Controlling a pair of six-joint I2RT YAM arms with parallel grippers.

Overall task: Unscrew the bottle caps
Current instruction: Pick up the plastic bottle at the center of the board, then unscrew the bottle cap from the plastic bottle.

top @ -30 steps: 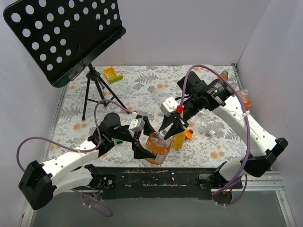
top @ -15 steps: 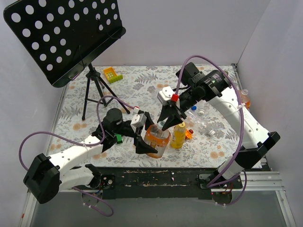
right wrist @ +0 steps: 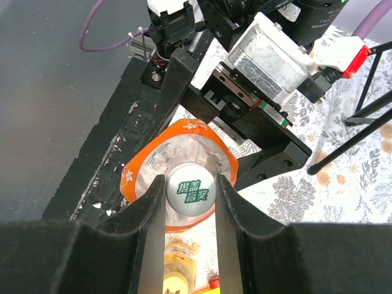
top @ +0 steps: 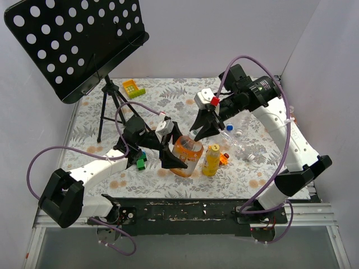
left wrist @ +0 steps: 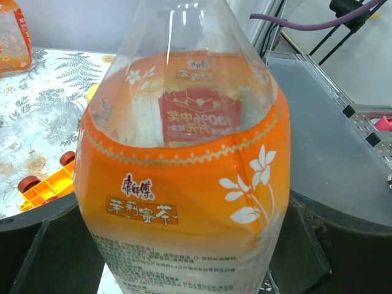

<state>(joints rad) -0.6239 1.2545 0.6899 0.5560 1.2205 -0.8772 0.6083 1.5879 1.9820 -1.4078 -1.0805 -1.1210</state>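
White cap [right wrist: 190, 191] tops the orange bottle [left wrist: 184, 184] near the desk's [top: 168, 101] front edge. Right fingers [right wrist: 150, 226] pinch the cap's sides. Left fingers [left wrist: 43, 251] flank the bottle's body, wide apart; clamped or not, cannot tell. Bottle looks light, thin-walled, slippery: brace it low, twist at cap.

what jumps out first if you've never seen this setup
A big orange bottle at centre front, clasped at its sides by the left pincer while the right pincer pinches its white cap from above. A black perforated music stand looms at the far left.
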